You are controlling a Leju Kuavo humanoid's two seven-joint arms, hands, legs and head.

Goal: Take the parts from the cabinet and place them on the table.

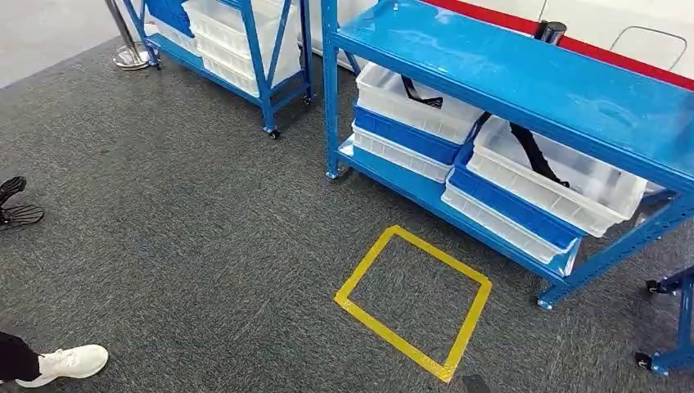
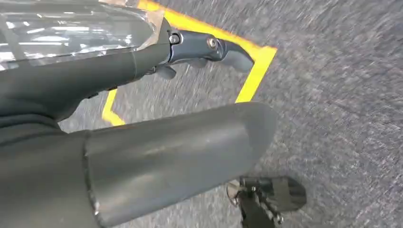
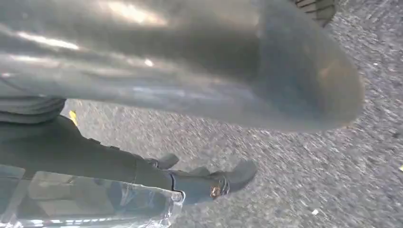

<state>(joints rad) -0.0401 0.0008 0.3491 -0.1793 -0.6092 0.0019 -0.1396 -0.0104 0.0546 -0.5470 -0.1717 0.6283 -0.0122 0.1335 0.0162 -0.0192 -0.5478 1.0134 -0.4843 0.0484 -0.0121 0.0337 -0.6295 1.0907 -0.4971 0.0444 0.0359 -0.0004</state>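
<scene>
Head view: looks down on grey carpet (image 1: 205, 246) and a blue cabinet (image 1: 524, 82) across the upper right of the frame. Finds two white bins (image 1: 409, 115) (image 1: 589, 192) side by side on the lower shelf, each stacked on a blue bin (image 1: 405, 135) and a further white one. Locates the black parts (image 1: 421, 94) (image 1: 536, 151) inside the top white bins, one at upper centre, the other right of centre; reads them as strap-like, cannot resolve finer shape. Marks a yellow tape square (image 1: 413, 303) on the carpet at lower centre, just in front of the cabinet and apart from its feet. Notes a second blue rack (image 1: 262, 57) with white bins at top centre-left, a metal stanchion base (image 1: 129, 56) at upper left, and a blue frame on casters (image 1: 675, 327) at lower right. Registers a person's white shoe (image 1: 69, 362) at lower left and dark shoes (image 1: 16, 205) at the left edge. Left wrist view: shows the left hand (image 2: 95, 76) above the carpet with a corner of the tape square beyond it, dark fingers (image 2: 199, 46) stretched out, thick thumb (image 2: 180, 152) held apart, nothing gripped. Right wrist view: shows the right hand (image 3: 95, 156) likewise over blurred carpet, fingers (image 3: 199, 183) extended, thumb (image 3: 214, 66) well apart from them, nothing held.
</scene>
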